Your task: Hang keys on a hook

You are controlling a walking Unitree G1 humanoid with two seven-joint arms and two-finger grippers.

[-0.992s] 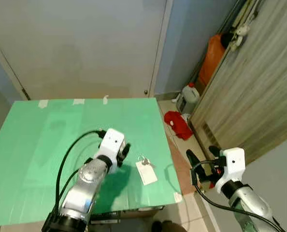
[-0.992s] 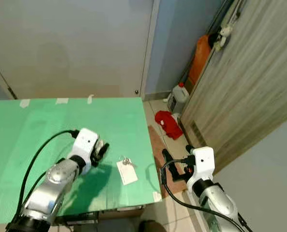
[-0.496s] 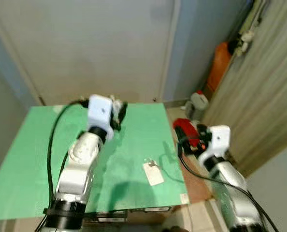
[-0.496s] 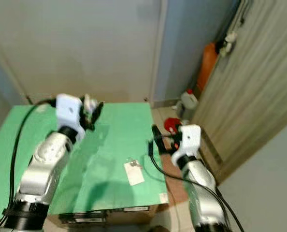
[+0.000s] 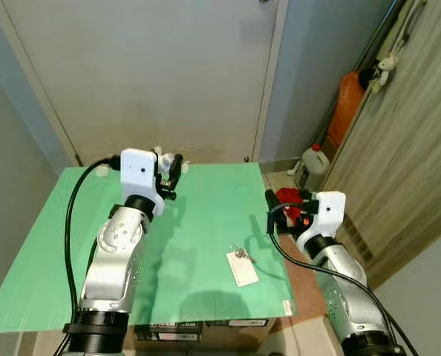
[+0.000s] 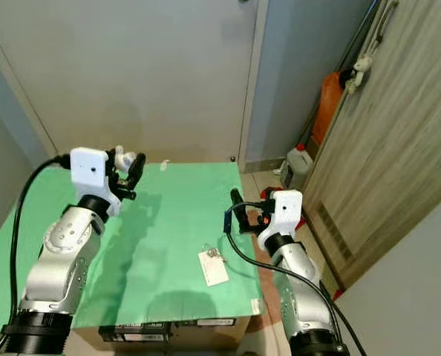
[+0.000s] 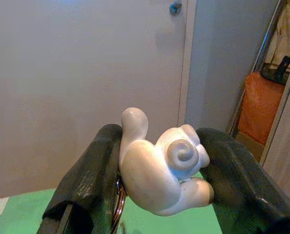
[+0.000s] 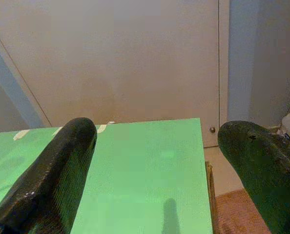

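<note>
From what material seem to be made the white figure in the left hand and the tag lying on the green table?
The white figure in the left hand looks like matte moulded plastic or resin: smooth rounded lobes, soft sheen, a curl in relief. A thin metal ring hangs beside it. The tag on the green table looks like flat matte paper or card, though thin plastic is possible.

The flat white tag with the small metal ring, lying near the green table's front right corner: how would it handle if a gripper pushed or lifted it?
The flat white tag with its small metal ring lies thin and flush on the green table, so it looks light and would probably slide when pushed. Its low edge may be hard for fingertips to get under. Lifted by the ring, the tag would likely dangle and swing.
</note>
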